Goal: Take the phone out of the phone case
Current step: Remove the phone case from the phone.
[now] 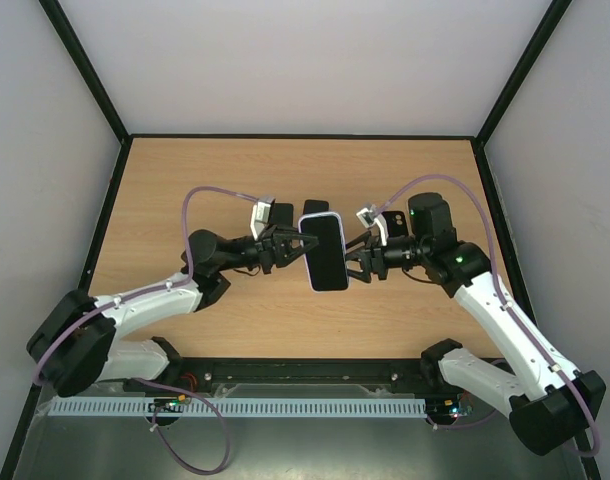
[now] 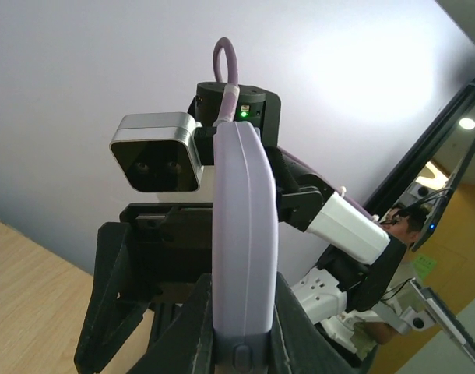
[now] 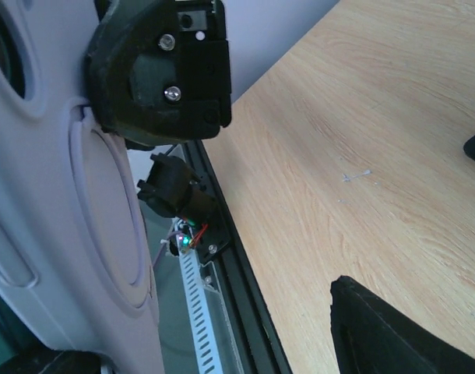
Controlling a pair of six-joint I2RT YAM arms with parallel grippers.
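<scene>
The phone [image 1: 325, 255], black face up, sits in the pale lavender phone case [image 1: 312, 218] and is held in the air above the table's middle. My left gripper [image 1: 288, 247] is shut on the case's left long edge. In the left wrist view the case's edge [image 2: 244, 234] stands upright, pinched between the black fingers [image 2: 183, 327]. My right gripper [image 1: 353, 258] is at the phone's right edge with its jaws spread. In the right wrist view the case's back [image 3: 58, 202] fills the left side, and one finger [image 3: 393, 335] stands well apart from it.
The wooden table [image 1: 205, 180] lies below, walled by white panels and a black frame. A black flat object [image 1: 315, 207] lies just behind the held phone. A perforated white cable tray [image 1: 285, 407] runs along the near edge between the arm bases.
</scene>
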